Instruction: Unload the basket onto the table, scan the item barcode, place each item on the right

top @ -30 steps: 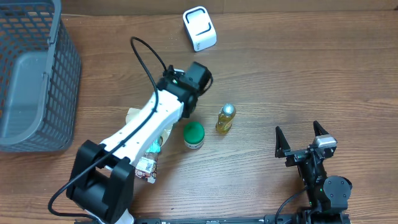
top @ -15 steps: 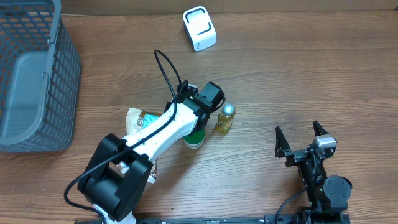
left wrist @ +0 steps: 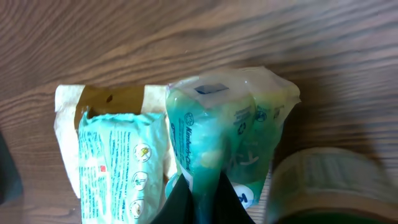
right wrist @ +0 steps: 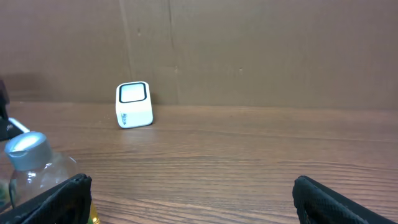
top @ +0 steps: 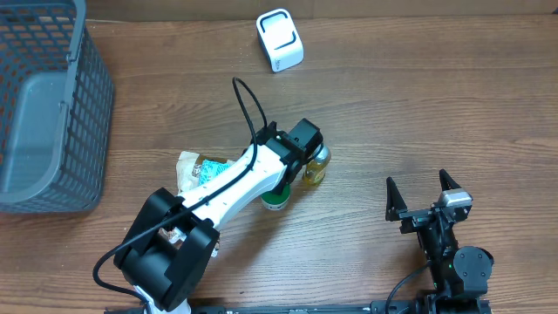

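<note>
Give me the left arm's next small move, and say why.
Probably lower the green packet with the left gripper toward the table. Its fingers look shut on the packet's lower end. The scanner stands apart at the far side of the table. The bottle and green-lidded jar sit close by, so lowering it gently avoids knocking them.

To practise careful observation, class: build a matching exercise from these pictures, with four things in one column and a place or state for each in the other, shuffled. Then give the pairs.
Column one:
1. white scanner
2. grey basket
3. left gripper
4. right gripper

Column two:
A. jaws wide open, holding nothing
B. at the table's left edge
C. jaws shut on the teal packet
D. standing near the table's far edge

Pairs: 1-D, 2-B, 3-C, 4-A
</note>
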